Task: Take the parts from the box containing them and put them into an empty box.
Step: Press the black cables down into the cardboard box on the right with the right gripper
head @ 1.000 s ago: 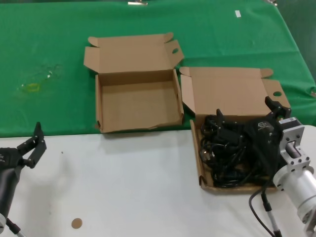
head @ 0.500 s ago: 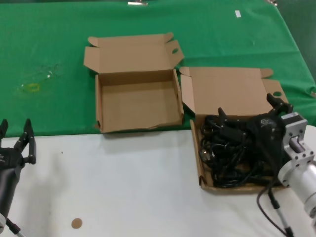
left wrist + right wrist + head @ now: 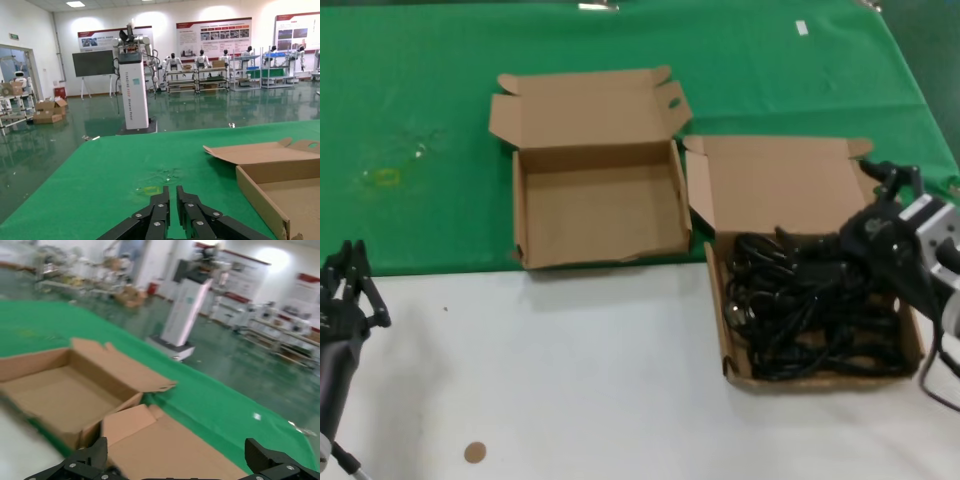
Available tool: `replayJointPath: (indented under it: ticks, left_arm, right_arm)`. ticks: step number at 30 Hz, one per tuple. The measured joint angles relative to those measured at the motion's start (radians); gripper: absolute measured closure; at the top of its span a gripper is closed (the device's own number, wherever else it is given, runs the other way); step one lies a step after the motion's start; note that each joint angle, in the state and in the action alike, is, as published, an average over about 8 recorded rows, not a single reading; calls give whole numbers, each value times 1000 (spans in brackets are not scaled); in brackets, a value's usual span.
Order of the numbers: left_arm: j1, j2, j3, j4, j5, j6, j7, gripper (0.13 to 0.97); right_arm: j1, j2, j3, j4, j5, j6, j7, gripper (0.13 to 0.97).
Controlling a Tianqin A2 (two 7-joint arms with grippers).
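Observation:
The parts, black power cords, lie tangled in the larger cardboard box at the right, its lid folded back. The empty box stands open to its left on the green cloth, and shows in both wrist views. My right gripper hovers over the back right of the cord box. It is open wide with nothing between its fingertips, above the lid. My left gripper waits at the table's left edge, shut and holding nothing.
A green cloth covers the far half of the table, with a yellowish stain at the left. The near half is white tabletop with a small brown disc. A white tag lies far back.
My right gripper rose off the cords and swung back and to the right, still open. My left gripper closed its fingers.

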State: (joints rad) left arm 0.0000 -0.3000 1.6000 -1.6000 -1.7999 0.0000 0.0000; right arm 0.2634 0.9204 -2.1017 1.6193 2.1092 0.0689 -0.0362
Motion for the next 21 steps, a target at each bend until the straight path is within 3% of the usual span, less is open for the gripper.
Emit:
replayJointPath:
  ticks: [8,14,21]
  left_arm:
    - [0,0,0,0,0,0,0,938]
    - [0,0,0,0,0,0,0,947]
    - [0,0,0,0,0,0,0,953]
  right_arm:
    - [156,183,-145,38,-164,-216,163,129]
    - [235,218,-137,32,-344,-441,224,129]
    - [319,206,-102,-12,-474,-712,170,129]
